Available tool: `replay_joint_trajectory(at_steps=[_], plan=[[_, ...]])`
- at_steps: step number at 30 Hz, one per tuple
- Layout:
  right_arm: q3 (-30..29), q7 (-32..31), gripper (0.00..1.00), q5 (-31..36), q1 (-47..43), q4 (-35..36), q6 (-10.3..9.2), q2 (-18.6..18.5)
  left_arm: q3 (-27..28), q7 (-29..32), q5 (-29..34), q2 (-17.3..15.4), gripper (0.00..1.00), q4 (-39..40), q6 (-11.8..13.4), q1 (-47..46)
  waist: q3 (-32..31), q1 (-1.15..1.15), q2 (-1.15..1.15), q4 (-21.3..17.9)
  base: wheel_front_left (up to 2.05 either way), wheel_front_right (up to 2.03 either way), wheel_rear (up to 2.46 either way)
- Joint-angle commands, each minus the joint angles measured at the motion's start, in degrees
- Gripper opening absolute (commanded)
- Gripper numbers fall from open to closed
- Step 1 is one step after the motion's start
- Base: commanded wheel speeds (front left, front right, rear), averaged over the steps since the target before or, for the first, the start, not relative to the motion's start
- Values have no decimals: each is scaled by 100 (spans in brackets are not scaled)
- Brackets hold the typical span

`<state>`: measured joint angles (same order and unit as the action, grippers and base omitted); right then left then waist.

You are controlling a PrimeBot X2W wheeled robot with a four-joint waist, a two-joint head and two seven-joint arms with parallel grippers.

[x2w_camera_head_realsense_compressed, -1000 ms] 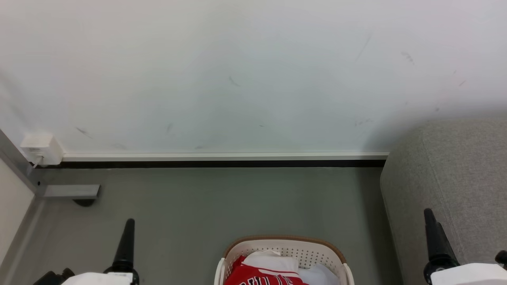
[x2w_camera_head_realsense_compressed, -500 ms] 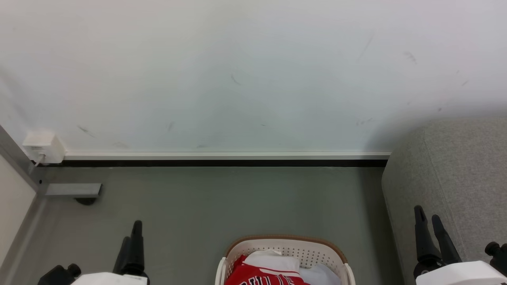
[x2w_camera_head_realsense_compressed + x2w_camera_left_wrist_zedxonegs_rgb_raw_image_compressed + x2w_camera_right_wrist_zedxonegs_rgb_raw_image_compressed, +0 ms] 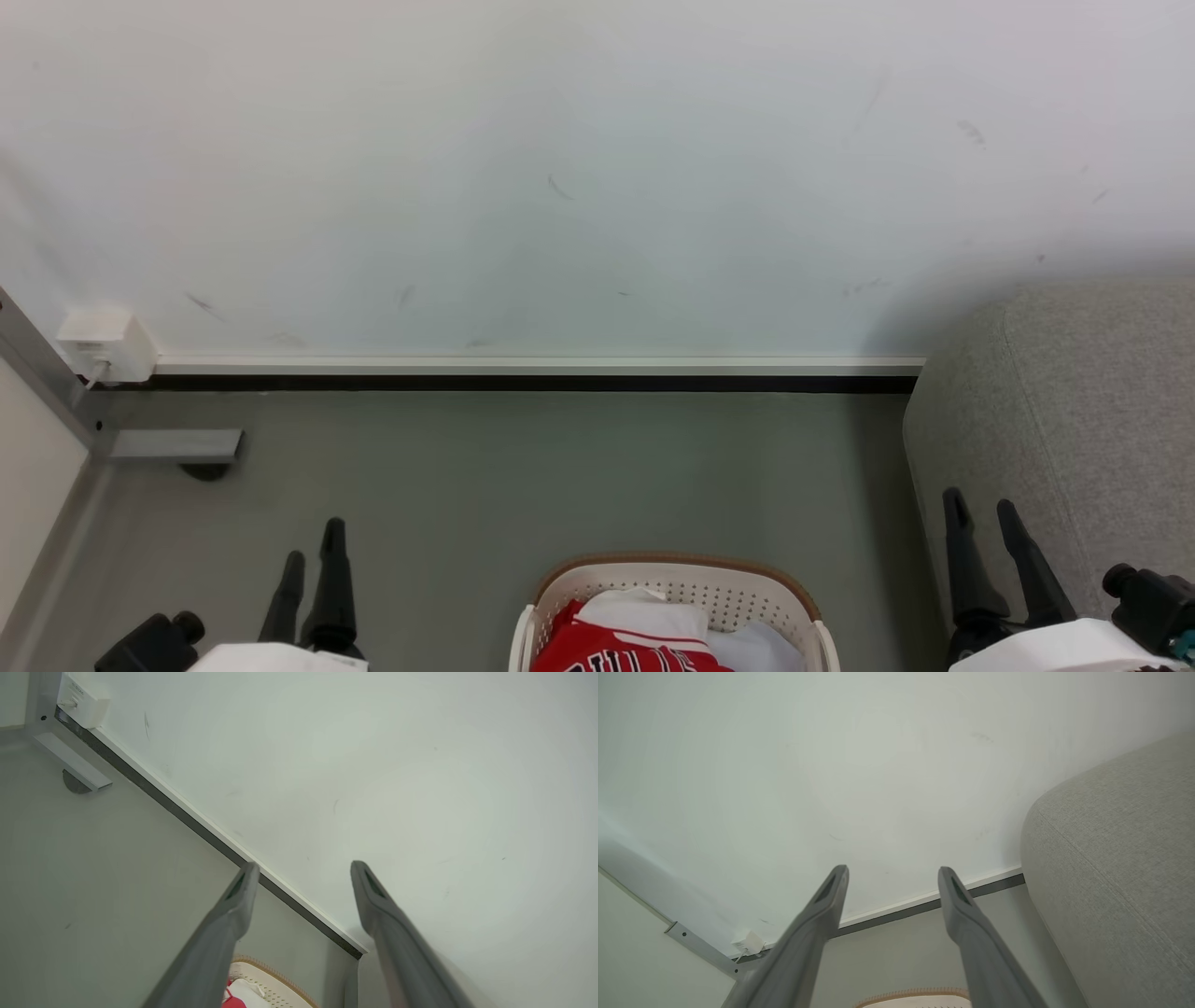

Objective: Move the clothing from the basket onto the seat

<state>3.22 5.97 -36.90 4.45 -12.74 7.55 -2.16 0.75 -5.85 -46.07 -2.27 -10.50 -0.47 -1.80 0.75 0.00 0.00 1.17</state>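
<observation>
Both spread and empty, the left gripper (image 3: 313,541) and right gripper (image 3: 979,501) flank the basket (image 3: 672,562); its jersey (image 3: 616,651) lies leftward.

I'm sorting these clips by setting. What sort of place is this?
Probably a living-room corner in a home, or a mock-up of one. A grey fabric sofa stands against a plain white wall, and a laundry basket holding a red jersey sits on the grey floor.
</observation>
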Motion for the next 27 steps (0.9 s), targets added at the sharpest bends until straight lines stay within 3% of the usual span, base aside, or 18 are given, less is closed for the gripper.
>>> replay_joint_trajectory(at_steps=[1,27], plan=[[32,62,100,215,76,55,-5,-64,-18,-76,212,-53,100,93,19,0,0,0,0,2,0,0,0],[289,450,100,1812,55,50,-8,-79,-193,-467,1660,-66,100,247,207,124,28,0,0,45,0,0,0]])
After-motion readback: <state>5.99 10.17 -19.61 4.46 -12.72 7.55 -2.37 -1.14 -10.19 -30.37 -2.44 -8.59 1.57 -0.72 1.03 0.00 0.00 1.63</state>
